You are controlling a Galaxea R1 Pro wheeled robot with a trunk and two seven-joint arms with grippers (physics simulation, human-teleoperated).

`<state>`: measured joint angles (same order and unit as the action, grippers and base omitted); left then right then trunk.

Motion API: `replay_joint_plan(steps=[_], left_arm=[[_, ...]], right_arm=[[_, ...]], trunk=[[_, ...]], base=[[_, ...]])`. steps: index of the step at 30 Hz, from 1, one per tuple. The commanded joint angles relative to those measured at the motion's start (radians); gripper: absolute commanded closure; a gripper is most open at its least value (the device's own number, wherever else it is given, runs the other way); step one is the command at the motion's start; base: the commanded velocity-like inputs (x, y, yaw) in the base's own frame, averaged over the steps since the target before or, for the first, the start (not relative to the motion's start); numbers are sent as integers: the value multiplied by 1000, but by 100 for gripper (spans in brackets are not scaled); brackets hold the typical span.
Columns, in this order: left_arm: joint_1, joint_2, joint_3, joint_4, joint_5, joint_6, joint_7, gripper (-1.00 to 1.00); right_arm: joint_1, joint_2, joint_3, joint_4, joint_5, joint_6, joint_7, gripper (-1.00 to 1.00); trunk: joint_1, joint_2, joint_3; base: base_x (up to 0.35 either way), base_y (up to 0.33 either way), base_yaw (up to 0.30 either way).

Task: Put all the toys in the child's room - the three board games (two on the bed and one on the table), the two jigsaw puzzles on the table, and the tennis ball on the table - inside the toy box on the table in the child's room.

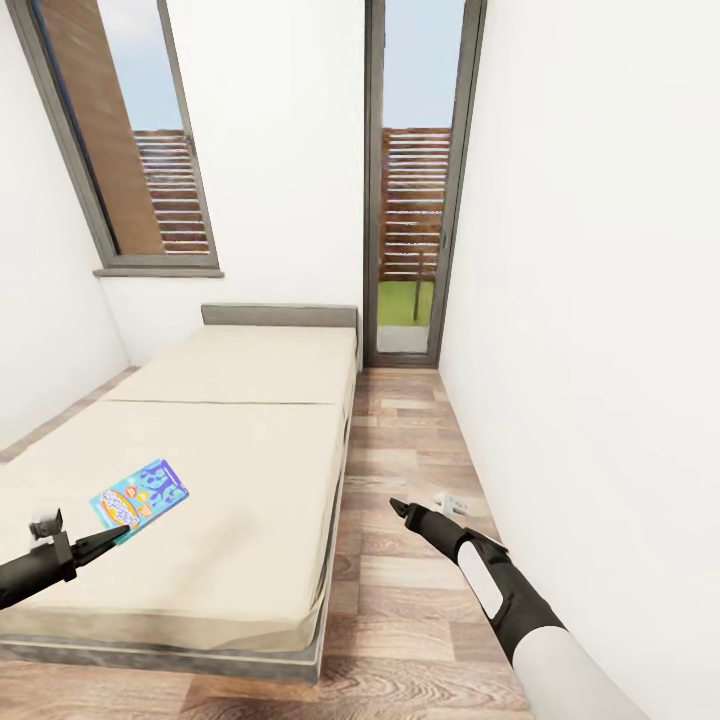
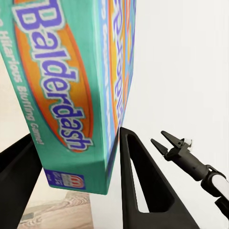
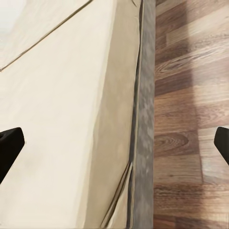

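The left gripper (image 1: 118,537) is clenched on the blue board game (image 1: 139,497), over the bed (image 1: 240,440) at eight o'clock in the head view. The right gripper (image 1: 397,507) hangs released over the wood floor (image 1: 410,450) at five o'clock.

The bed (image 1: 230,440) stands at the left, its headboard (image 1: 280,316) against the far wall between the window (image 1: 130,130) and the glass door. 1 board game (image 1: 138,496) sits over the bed's near left part, between the left gripper (image 1: 105,541) fingers. Floor (image 1: 410,520) runs along the bed's right side to the glass door (image 1: 410,190)
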<state>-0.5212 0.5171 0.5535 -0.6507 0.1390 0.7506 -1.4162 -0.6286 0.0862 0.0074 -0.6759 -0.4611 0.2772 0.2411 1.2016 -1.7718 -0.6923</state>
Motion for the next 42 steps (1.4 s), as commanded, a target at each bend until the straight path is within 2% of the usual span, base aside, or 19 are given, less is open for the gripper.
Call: replay_joint_plan(steps=[1,12,42], left_arm=[[0,0,0,0,0,10,-3,100],[0,-2,-22,0,1,10,-3,100],[0,-2,-26,0,-2,10,-1,100]], right_arm=[[0,2,0,-1,-8,5,0,-100],[0,9,0,-1,-7,5,0,-100],[0,8,-1,-1,-7,5,0,-100]], trunk=[[-4,7,2],[-46,84,37],[-161,294,131]], base=[[0,0,0],[0,0,0],[0,0,0]])
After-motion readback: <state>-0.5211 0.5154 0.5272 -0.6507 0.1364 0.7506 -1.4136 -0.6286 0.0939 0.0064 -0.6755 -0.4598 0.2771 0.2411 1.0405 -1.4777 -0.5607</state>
